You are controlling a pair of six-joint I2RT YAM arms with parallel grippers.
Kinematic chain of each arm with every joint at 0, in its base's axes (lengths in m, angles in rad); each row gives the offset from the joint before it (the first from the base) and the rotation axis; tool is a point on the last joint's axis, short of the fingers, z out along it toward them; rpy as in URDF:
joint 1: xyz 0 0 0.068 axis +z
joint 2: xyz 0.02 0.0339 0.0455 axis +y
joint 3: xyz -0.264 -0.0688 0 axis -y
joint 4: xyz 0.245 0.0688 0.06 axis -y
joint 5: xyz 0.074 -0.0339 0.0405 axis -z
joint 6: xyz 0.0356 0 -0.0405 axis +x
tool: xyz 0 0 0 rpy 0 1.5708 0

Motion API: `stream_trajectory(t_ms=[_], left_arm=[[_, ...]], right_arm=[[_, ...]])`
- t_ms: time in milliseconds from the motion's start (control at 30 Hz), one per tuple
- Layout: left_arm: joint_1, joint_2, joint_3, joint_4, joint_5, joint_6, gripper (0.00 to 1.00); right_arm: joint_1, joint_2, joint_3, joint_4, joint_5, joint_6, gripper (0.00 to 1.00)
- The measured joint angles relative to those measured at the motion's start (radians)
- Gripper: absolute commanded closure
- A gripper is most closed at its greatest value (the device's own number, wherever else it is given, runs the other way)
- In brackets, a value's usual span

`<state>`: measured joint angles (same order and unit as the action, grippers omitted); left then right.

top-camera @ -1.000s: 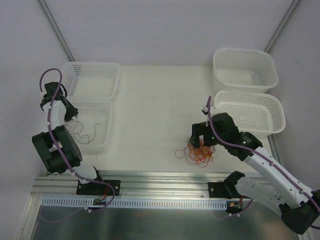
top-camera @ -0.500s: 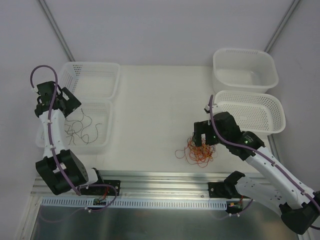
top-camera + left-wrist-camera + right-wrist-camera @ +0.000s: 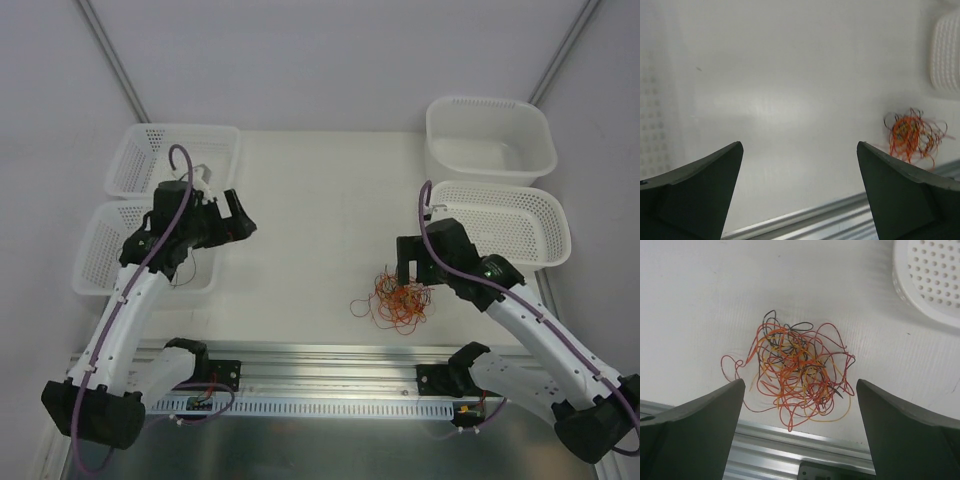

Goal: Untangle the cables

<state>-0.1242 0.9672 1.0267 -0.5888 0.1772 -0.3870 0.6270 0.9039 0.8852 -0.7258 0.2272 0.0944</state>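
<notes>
The left jaws stand wide apart with nothing between them. In the left wrist view the dark fingers (image 3: 692, 197) frame only bare tabletop (image 3: 790, 90). From above, they hang over the tabletop's 9 o'clock side and face toward 3 o'clock, beside the near left basket (image 3: 92, 262). The left arm (image 3: 135, 295) crosses that basket's corner.

The right jaws are also spread wide and hold nothing. In the right wrist view their fingers (image 3: 690, 437) sit to either side of the cables (image 3: 797, 372), apart from them. The cables are a loose knot of orange, red, black and pale yellow wires lying on the tabletop. From above, the knot (image 3: 400, 302) lies toward 5 o'clock from the tabletop's middle, close to the metal rail (image 3: 320, 358) at the near edge. The right jaws are just at its 12 o'clock.

A second perforated basket (image 3: 150, 148) sits at 10 o'clock. At 2 o'clock stands a solid tub (image 3: 545, 135), with another perforated basket (image 3: 562, 232) in front of it.
</notes>
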Motion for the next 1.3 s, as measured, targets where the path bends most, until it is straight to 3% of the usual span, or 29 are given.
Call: stream_trajectory(t_ms=[167,433,633,867,1100,1300], left_arm=[[-0.339,0.046,-0.076,0.051,-0.017,-0.077,0.01],[-0.623,0.204,-0.096,0.156,-0.065,-0.175,0.01],[-0.716,0.303,-0.106,0.22,-0.077,-0.225,0.01],[-0.735,0.314,-0.159,0.265,-0.111,-0.33,0.03],[-0.793,0.399,-0.177,0.299,-0.203,-0.475,0.16],[-0.861,0.55,-0.138,0.307,-0.245,-0.542,0.27]], right_arm=[[-0.102,0.01,-0.057,-0.004,-0.003,0.059,0.05],[-0.151,0.028,-0.195,0.019,-0.06,0.116,0.1],[-0.147,0.139,-0.265,0.15,-0.208,0.124,0.36],[-0.086,0.311,-0.221,0.285,-0.266,0.143,0.67],[-0.033,0.348,-0.206,0.381,-0.269,0.244,0.86],[-0.001,0.336,-0.206,0.423,-0.256,0.341,0.92]])
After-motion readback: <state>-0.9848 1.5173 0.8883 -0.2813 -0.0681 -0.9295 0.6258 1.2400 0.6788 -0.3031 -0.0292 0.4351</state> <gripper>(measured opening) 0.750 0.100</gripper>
